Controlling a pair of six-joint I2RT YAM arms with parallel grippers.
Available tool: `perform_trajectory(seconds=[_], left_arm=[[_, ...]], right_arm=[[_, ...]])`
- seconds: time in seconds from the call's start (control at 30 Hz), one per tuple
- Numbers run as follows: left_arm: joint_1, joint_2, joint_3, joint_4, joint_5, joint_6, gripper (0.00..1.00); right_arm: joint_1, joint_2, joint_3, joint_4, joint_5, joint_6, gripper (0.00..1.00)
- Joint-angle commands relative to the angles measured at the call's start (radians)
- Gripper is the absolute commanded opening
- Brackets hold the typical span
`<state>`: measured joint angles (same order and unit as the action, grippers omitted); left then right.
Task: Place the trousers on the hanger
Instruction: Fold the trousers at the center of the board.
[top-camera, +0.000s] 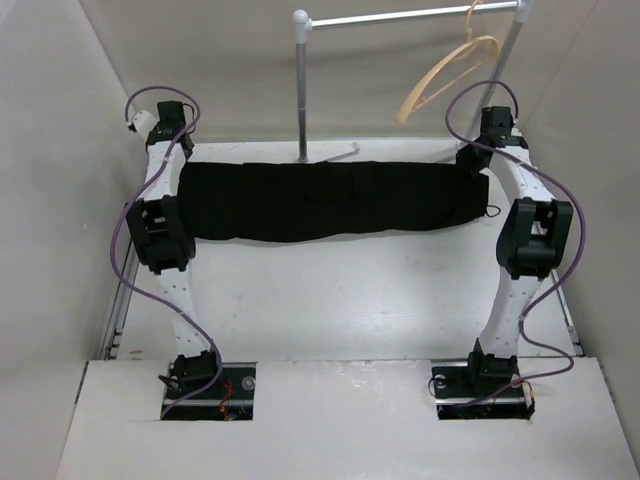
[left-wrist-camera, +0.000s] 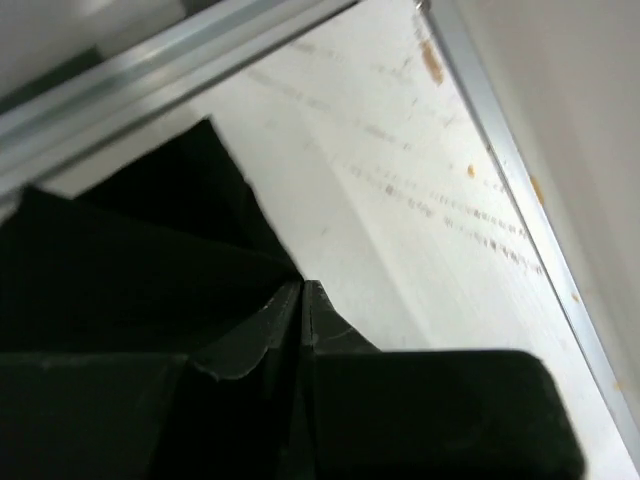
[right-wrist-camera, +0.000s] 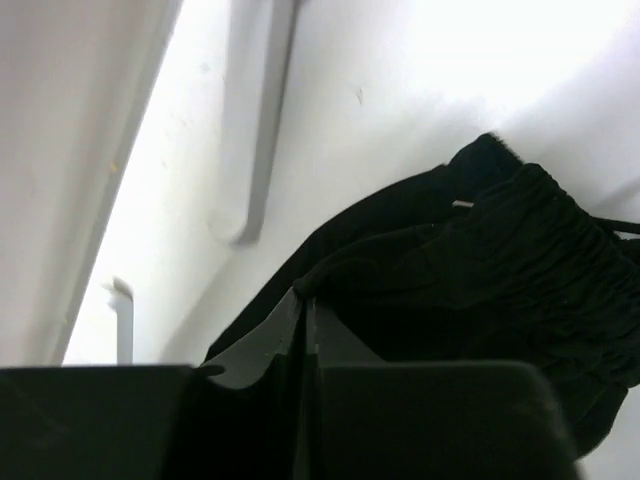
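Left gripper (left-wrist-camera: 303, 296), right gripper (right-wrist-camera: 305, 300): jaws shut on soft, rumpled black trousers (top-camera: 330, 200); curved tan hanger (top-camera: 450, 68) at one o'clock, hook faint.

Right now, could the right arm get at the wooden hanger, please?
Probably not yet: the right hand is shut on the trousers, though the hanger hangs close by with nothing between.

Matt black soft cloth trousers (top-camera: 330, 200), pale smooth wooden hanger (top-camera: 408, 103), shiny metal rail (top-camera: 400, 16), matt white table (top-camera: 340, 300)

black trousers (top-camera: 330, 200) stretched flat across table, tan hanger (top-camera: 447, 75) hooked on rail, tilted
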<state>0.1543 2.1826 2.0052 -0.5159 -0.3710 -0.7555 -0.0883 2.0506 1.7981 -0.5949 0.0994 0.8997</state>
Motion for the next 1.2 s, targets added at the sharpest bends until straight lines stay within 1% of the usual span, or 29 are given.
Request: perform_trajectory(seconds=[0.0, 0.03, 0.1, 0.13, 0.23, 0.27, 0.3, 0.37, 0.4, 0.47, 0.5, 0.53, 0.6, 0.67, 0.73, 0.83, 0.93, 1.03, 1.1, 1.13, 1.17], left_arm=[[0.021, 0.100, 0.182, -0.022, -0.115, 0.113, 0.06], [0.020, 0.133, 0.203, -0.012, -0.094, 0.125, 0.10], [0.018, 0.154, 0.211, 0.026, -0.063, 0.153, 0.20], [0.018, 0.146, 0.201, 0.060, -0.056, 0.162, 0.27], [0.021, 0.071, 0.144, 0.108, -0.016, 0.171, 0.51], [0.026, 0.024, 0.094, 0.115, 0.010, 0.165, 0.54], [0.029, -0.034, 0.019, 0.126, 0.030, 0.156, 0.56], [0.031, -0.163, -0.173, 0.172, 0.043, 0.124, 0.57], [0.031, -0.243, -0.298, 0.207, 0.043, 0.096, 0.57], [0.035, -0.390, -0.539, 0.264, 0.058, 0.027, 0.58], [0.038, -0.452, -0.644, 0.284, 0.075, -0.005, 0.59], [0.046, -0.507, -0.739, 0.298, 0.099, -0.030, 0.60], [0.064, -0.579, -0.889, 0.332, 0.167, -0.085, 0.64], [0.092, -0.601, -0.982, 0.379, 0.234, -0.100, 0.66], [0.119, -0.595, -1.034, 0.413, 0.268, -0.102, 0.68], [0.153, -0.561, -1.066, 0.451, 0.290, -0.114, 0.69], [0.172, -0.512, -1.076, 0.485, 0.296, -0.120, 0.69], [0.182, -0.451, -1.059, 0.516, 0.314, -0.130, 0.70], [0.185, -0.413, -1.047, 0.534, 0.319, -0.137, 0.70], [0.185, -0.393, -1.040, 0.542, 0.313, -0.139, 0.69], [0.187, -0.373, -1.033, 0.548, 0.310, -0.142, 0.68]], right_arm=[[-0.035, 0.094, 0.154, -0.029, 0.080, -0.022, 0.11], [-0.034, 0.121, 0.174, -0.031, 0.085, -0.021, 0.19], [-0.032, 0.151, 0.196, -0.029, 0.077, -0.016, 0.34], [-0.032, 0.154, 0.198, -0.023, 0.077, -0.018, 0.41], [-0.032, 0.119, 0.167, -0.014, 0.039, -0.030, 0.53], [-0.032, 0.080, 0.124, -0.003, 0.036, -0.041, 0.56], [-0.032, 0.031, 0.065, 0.018, 0.034, -0.048, 0.59], [-0.031, -0.088, -0.099, 0.094, 0.037, -0.065, 0.64], [-0.029, -0.152, -0.193, 0.137, 0.040, -0.062, 0.66], [-0.029, -0.265, -0.366, 0.213, 0.027, -0.027, 0.67], [-0.029, -0.297, -0.422, 0.233, 0.020, -0.015, 0.67], [-0.029, -0.337, -0.497, 0.260, 0.002, -0.001, 0.65], [-0.038, -0.378, -0.595, 0.312, -0.007, 0.010, 0.64], [-0.067, -0.388, -0.647, 0.328, -0.013, 0.019, 0.65], [-0.093, -0.386, -0.667, 0.317, -0.010, 0.024, 0.67], [-0.127, -0.362, -0.672, 0.336, -0.013, 0.008, 0.71], [-0.146, -0.278, -0.616, 0.348, -0.052, -0.007, 0.73], [-0.159, -0.195, -0.536, 0.352, -0.099, -0.001, 0.73], [-0.163, -0.153, -0.490, 0.346, -0.099, 0.005, 0.70], [-0.164, -0.133, -0.476, 0.342, -0.098, 0.008, 0.66], [-0.169, -0.113, -0.462, 0.328, -0.098, 0.014, 0.60]])
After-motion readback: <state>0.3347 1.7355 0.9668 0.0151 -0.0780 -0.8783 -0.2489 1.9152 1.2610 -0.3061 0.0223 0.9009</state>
